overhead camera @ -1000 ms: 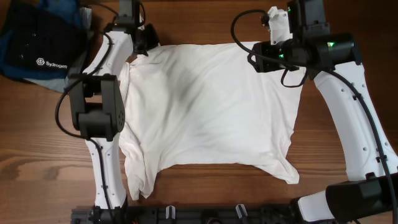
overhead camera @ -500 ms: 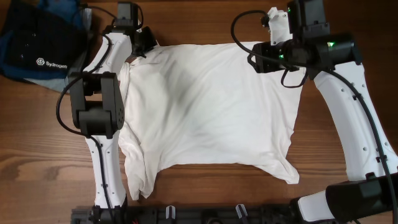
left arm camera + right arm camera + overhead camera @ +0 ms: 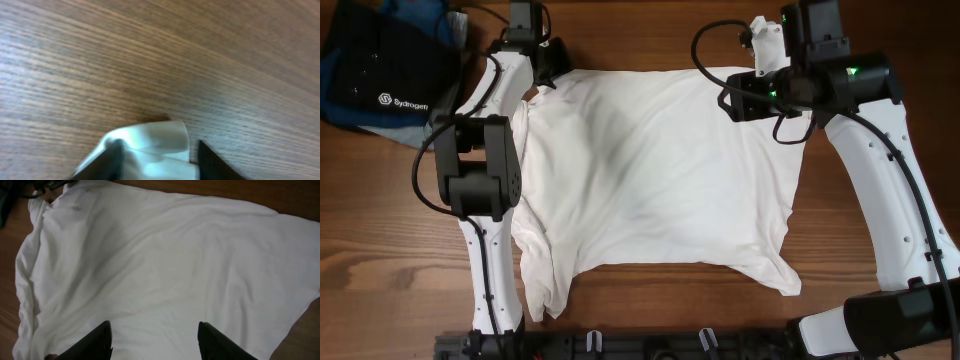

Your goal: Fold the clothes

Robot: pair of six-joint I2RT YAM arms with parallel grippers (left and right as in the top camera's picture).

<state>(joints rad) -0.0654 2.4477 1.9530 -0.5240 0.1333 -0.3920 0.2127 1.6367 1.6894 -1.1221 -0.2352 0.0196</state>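
White garment (image 3: 650,170) lying spread out and wrinkled on the wooden table (image 3: 380,230), to the right of the dark folded stack (image 3: 380,60), a strip of bare wood showing between them. Left gripper (image 3: 159,150) sitting at the garment's far corner nearest the stack. Its jaws are standing apart with a fold of white cloth lying between them; cannot tell whether they are touching it. Right gripper (image 3: 152,327) hovering over the garment's far side, well away from the stack, jaws spread, holding nothing.
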